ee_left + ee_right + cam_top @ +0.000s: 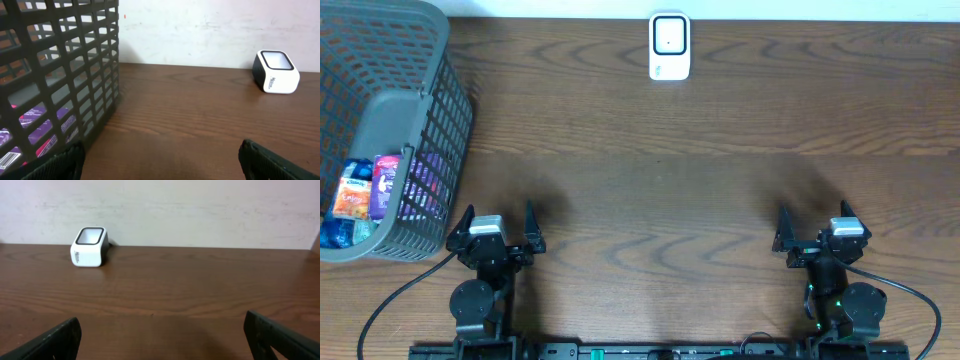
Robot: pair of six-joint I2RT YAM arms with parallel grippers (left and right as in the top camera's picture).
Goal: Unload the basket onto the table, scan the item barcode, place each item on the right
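Overhead, the wooden table (650,190) lies bare across its middle, from the two arms at the near edge up to the white barcode scanner (669,46) standing at the centre of the far edge. A grey mesh basket (430,130) fills the left side and is cut off by the frame. Its near rim comes close to the left gripper (499,218), so room is tight there and wide on the right. Snack packets (370,190), orange, purple and blue, lie inside the basket at its near end. Both arms sit folded low, pointing toward the far edge, and the right gripper (813,220) is well apart from everything. Each gripper is spread wide with nothing between its fingers. Left wrist view shows the basket's wall just ahead on the left, with purple packets behind the mesh and a barcode (6,159) on one, which the top view does not show. The scanner stands far right by the pale wall (200,25), and dark fingers (272,161) sit at the bottom corners. Right wrist view takes in only open table, the scanner at left and fingers at both lower corners.
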